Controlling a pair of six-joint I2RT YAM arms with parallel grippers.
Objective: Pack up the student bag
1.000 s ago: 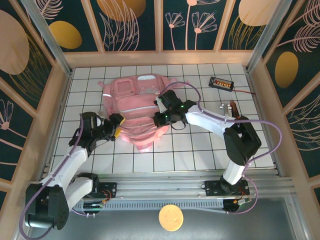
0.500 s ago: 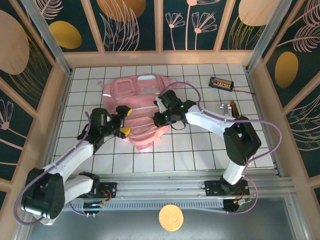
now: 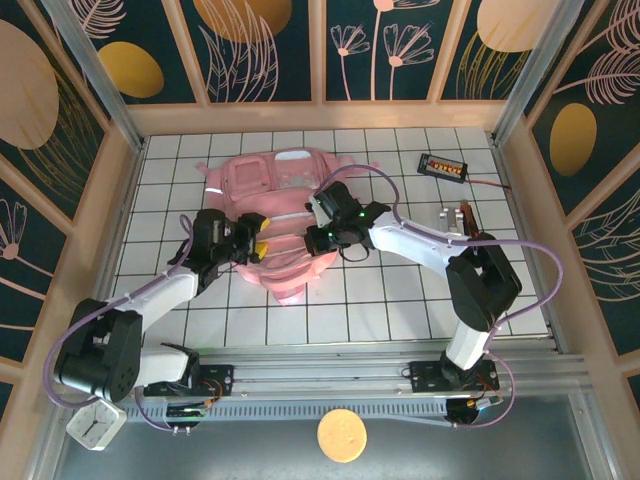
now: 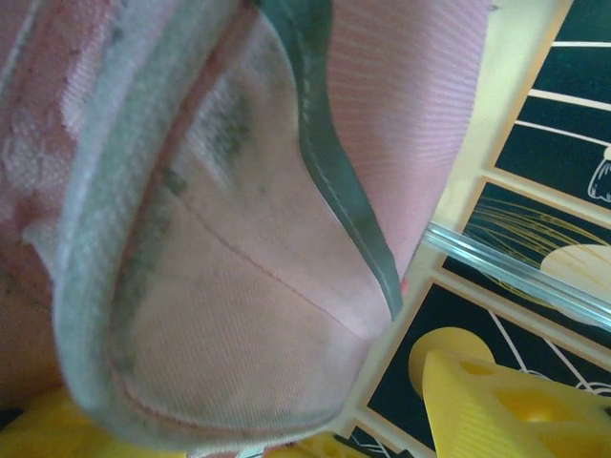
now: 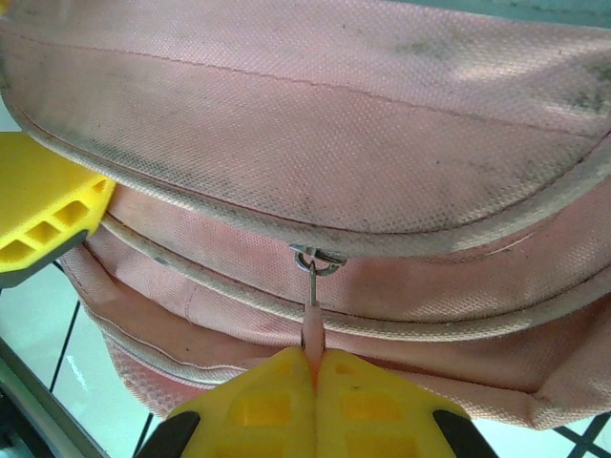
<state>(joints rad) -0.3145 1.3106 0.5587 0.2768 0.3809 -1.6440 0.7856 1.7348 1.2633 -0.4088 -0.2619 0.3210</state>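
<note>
White-tiled tabletop point(image 3: 400, 300), dark floral walls | student bag point(image 3: 275, 200) lies flat mid-tabletop, its inside hidden | my right pincer point(image 5: 314, 361) is closed, pinching the bag's zip pull point(image 5: 312, 296) | my left pincer point(image 3: 258, 238) has its fingers apart at the bag's left edge, a fabric fold point(image 4: 239, 286) between them

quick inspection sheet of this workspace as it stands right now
surface: white tiled table, black grid lines
job's things: pink student bag lying flat, far centre-left
clutter: small black device with orange digits, far right; small metal item nearer
hands: right hand shut on the bag's zip pull; left hand fingers apart around a bag fold, grip unclear
cables: purple cables along both arms; wire from the device
surroundings: wood-framed dark floral panels
</note>
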